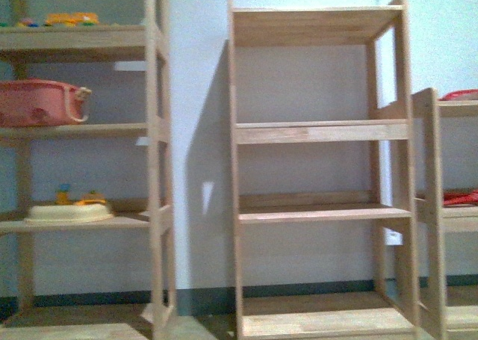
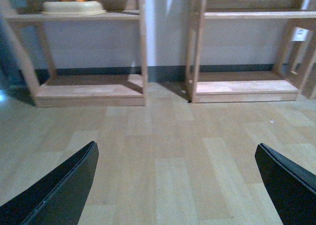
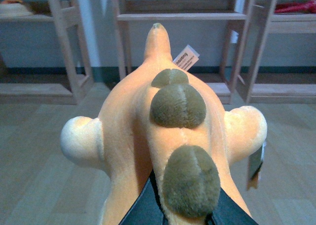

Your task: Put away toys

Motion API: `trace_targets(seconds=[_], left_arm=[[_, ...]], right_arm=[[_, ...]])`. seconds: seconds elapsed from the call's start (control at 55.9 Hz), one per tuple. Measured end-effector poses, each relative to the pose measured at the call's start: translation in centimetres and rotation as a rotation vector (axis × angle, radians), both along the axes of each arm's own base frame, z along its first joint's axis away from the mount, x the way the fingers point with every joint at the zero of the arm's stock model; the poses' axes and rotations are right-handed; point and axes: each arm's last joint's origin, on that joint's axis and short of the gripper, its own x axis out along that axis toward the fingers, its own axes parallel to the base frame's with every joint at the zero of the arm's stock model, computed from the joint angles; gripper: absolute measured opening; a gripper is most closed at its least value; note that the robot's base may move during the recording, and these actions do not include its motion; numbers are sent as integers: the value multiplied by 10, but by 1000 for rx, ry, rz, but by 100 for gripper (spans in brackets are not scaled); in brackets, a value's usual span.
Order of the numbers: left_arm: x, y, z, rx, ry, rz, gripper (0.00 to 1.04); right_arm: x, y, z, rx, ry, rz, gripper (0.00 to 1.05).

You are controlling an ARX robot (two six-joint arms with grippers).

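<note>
In the right wrist view an orange-yellow plush animal (image 3: 133, 121) fills the middle, with olive-brown rounded plates down its back, pale rounded limbs at both sides and a white tag near its pointed end. My right gripper (image 3: 185, 215) is shut on it, the black fingers (image 3: 143, 210) pressed against its body. It hangs above the wooden floor, facing the shelves. My left gripper (image 2: 175, 185) is open over bare floor, with nothing between its black fingertips (image 2: 69, 185). Neither arm shows in the front view.
A wooden shelf unit (image 1: 321, 131) stands straight ahead with bare boards. The left unit (image 1: 82, 123) holds a pink basket (image 1: 41, 102), a cream tray (image 1: 69, 213) and small toys. A third unit (image 1: 452, 205) at the right holds red items. Floor (image 2: 168, 136) lies before them.
</note>
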Motion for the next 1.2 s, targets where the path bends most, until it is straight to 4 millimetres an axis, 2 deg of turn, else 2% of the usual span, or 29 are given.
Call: trace_targets(seconds=[1.199], left_arm=[[0,0,0,0,0,5,98]], right_arm=[[0,0,0,0,0,6,6]])
